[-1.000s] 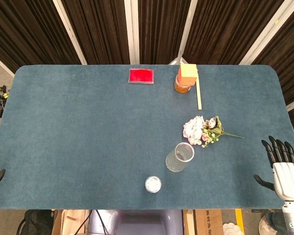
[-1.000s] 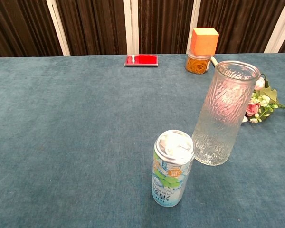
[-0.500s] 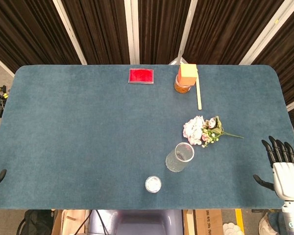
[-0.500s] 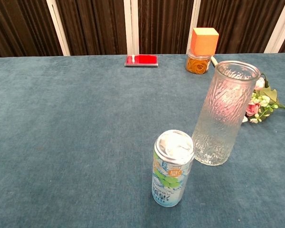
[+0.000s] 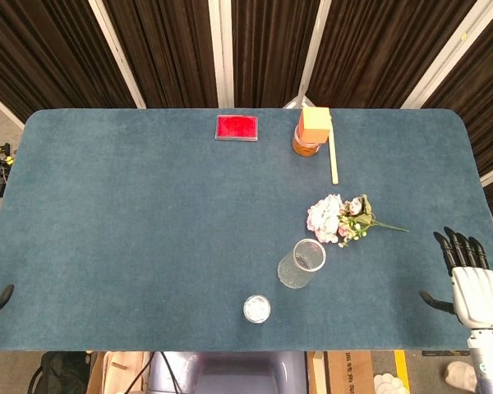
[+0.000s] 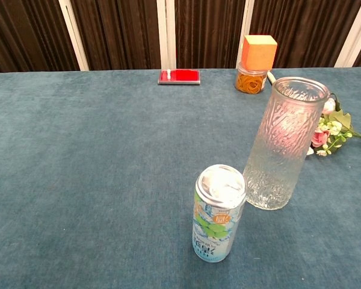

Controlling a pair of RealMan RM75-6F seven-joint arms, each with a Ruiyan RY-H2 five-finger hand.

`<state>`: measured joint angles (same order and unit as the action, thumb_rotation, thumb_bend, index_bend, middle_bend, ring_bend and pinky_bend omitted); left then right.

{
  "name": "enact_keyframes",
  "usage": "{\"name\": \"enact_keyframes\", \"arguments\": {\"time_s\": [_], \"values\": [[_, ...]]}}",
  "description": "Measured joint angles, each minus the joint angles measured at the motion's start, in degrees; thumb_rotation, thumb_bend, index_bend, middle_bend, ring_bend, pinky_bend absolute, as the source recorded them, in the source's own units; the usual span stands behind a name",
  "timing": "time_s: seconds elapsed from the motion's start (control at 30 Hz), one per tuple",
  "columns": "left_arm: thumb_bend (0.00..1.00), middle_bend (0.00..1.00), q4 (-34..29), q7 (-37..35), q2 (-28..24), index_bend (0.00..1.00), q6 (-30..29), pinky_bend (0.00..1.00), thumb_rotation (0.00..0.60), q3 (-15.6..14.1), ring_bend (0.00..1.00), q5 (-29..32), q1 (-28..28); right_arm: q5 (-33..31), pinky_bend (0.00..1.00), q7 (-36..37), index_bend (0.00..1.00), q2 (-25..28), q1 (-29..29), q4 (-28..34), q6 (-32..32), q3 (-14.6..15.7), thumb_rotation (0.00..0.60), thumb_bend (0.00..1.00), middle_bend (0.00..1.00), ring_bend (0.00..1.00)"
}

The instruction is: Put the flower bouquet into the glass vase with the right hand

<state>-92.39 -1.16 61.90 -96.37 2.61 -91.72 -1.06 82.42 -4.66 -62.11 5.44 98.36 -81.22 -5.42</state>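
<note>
Blue table (image 5: 131,230): bouquet (image 5: 338,218) beside vase (image 5: 301,263), right hand (image 5: 468,283) apart

A big blue table (image 5: 131,238) fills the view. A drink can (image 6: 218,221) stands upright near the front edge, a little to the right of the middle. It has green leaves on its side and a silver top. A flat red box (image 5: 236,128) lies at the far side of the table, close to the middle. To the right of it, an orange block (image 5: 315,120) sits on top of a small jar (image 6: 251,79) with orange things inside. A thin pale stick (image 5: 334,158) lies flat just to the right of the jar. Dark curtains (image 5: 164,49) with white strips hang behind the table.
</note>
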Motion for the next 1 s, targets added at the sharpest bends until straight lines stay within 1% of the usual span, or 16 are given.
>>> {"name": "enact_keyframes", "arguments": {"time_s": [0.17, 0.3, 0.47, 0.6, 0.7, 0.87, 1.0], "values": [[0.34, 0.0, 0.15, 0.31, 0.31, 0.14, -0.05, 0.09, 0.6, 0.1, 0.0, 0.08, 0.05, -2.94, 0.0, 0.05, 0.03, 0.62, 3.32, 0.34, 6.17, -1.3, 0.6, 0.08, 0.01, 0.0], [0.34, 0.0, 0.17, 0.39, 0.38, 0.14, -0.25, 0.09, 0.6, 0.17, 0.0, 0.08, 0.01, -7.87, 0.0, -1.73, 0.02, 1.06, 7.67, 0.97, 12.74, -3.34, 0.6, 0.07, 0.0, 0.0], [0.34, 0.0, 0.14, 0.51, 0.32, 0.14, -0.25, 0.09, 0.6, 0.22, 0.0, 0.36, -0.06, -14.93, 0.0, -5.2, 0.01, 0.28, 12.79, 1.01, 18.54, -5.97, 0.6, 0.07, 0.0, 0.0], [0.34, 0.0, 0.12, 0.64, 0.3, 0.14, -0.22, 0.09, 0.6, 0.29, 0.0, 0.48, -0.06, -21.29, 0.0, -9.19, 0.01, -1.68, 17.28, 0.27, 22.43, -7.9, 0.6, 0.07, 0.0, 0.0], [0.34, 0.0, 0.11, 0.79, 0.34, 0.14, -0.05, 0.09, 0.6, 0.33, 0.0, 0.62, 0.01, -25.81, 0.0, -12.11, 0.01, -3.48, 20.33, -0.61, 24.69, -8.81, 0.6, 0.07, 0.0, 0.0], [0.34, 0.0, 0.07, 1.14, 0.42, 0.14, 0.17, 0.09, 0.6, 0.42, 0.0, 0.8, 0.13, -32.69, 0.0, -15.72, 0.01, -6.79, 24.86, -2.7, 27.85, -9.74, 0.6, 0.07, 0.0, 0.0], [0.34, 0.0, 0.05, 1.42, 0.46, 0.14, 0.21, 0.09, 0.6, 0.58, 0.0, 1.17, 0.13, -38.53, 0.0, -19.01, 0.01, -9.91, 28.8, -5.55, 29.87, -9.96, 0.6, 0.07, 0.0, 0.0]]}}
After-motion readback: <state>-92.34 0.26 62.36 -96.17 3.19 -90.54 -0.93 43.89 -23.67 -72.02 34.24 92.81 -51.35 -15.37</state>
